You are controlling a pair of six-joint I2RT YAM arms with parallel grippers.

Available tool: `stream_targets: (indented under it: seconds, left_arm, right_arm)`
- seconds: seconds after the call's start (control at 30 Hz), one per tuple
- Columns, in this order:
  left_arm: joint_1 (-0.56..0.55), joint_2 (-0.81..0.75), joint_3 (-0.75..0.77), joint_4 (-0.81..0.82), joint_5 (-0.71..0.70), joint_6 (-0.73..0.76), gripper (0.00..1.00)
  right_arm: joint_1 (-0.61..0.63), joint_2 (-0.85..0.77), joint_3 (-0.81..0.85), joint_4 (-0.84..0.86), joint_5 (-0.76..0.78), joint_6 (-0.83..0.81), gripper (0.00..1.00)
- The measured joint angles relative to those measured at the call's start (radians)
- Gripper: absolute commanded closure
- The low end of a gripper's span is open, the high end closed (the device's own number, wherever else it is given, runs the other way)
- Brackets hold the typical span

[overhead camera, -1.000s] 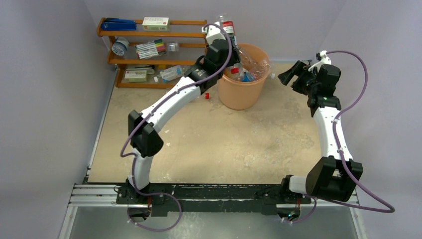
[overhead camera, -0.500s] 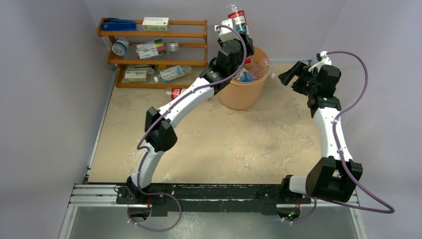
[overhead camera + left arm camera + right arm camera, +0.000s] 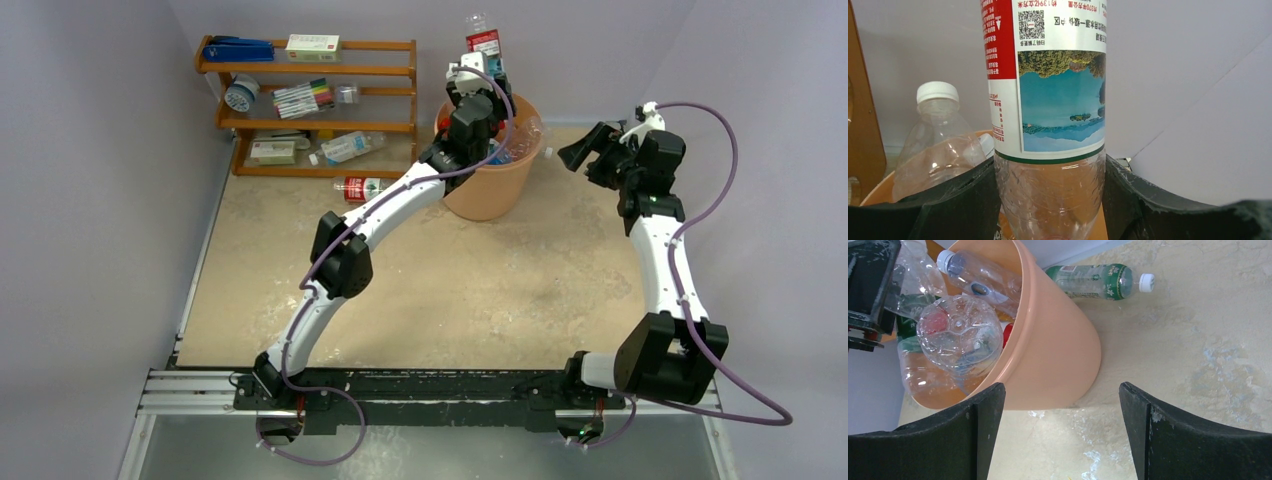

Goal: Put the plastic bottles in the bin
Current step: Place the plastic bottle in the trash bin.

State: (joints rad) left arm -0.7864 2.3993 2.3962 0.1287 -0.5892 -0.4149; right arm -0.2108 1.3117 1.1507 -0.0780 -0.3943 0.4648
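Observation:
My left gripper [image 3: 481, 66] is raised over the round orange bin [image 3: 487, 192], opening around a clear plastic bottle [image 3: 483, 42] with a red, white and blue label. In the left wrist view that bottle [image 3: 1050, 100] stands neck down between the black fingers [image 3: 963, 200], which touch both its sides. Several more bottles lie inside the bin [image 3: 1058, 355], among them a crumpled clear one [image 3: 960, 335]. My right gripper [image 3: 580, 150] hovers open to the right of the bin, nothing between its fingers [image 3: 983, 425].
A red-labelled bottle [image 3: 362, 187] lies on the floor left of the bin. A green-labelled one [image 3: 1098, 280] lies on the floor behind the bin's right side. The wooden shelf [image 3: 300, 125] at the back left holds another bottle [image 3: 345, 147], marker pens [image 3: 303, 98] and boxes [image 3: 313, 45].
My left arm swung right with the bottle, from the bin's left rim to above its middle, and the red-labelled bottle on the floor came into sight. The right arm stayed still.

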Motion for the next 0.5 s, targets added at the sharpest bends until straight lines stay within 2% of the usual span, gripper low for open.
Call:
stream_targets:
  seconds: [0.23, 0.37, 0.5]
  left_arm:
    - [-0.002, 0.004, -0.006, 0.058, -0.021, 0.044, 0.30]
    - [-0.003, 0.005, -0.032, 0.095, -0.021, 0.072, 0.15]
    - [-0.015, -0.021, -0.128, 0.178, -0.014, 0.119, 0.14]
  right_arm:
    - [0.000, 0.023, -0.013, 0.018, -0.019, 0.000, 0.13]
    - [0.000, 0.030, -0.014, 0.027, -0.020, 0.000, 0.13]
    - [-0.004, 0.031, -0.014, 0.032, -0.021, 0.000, 0.13]
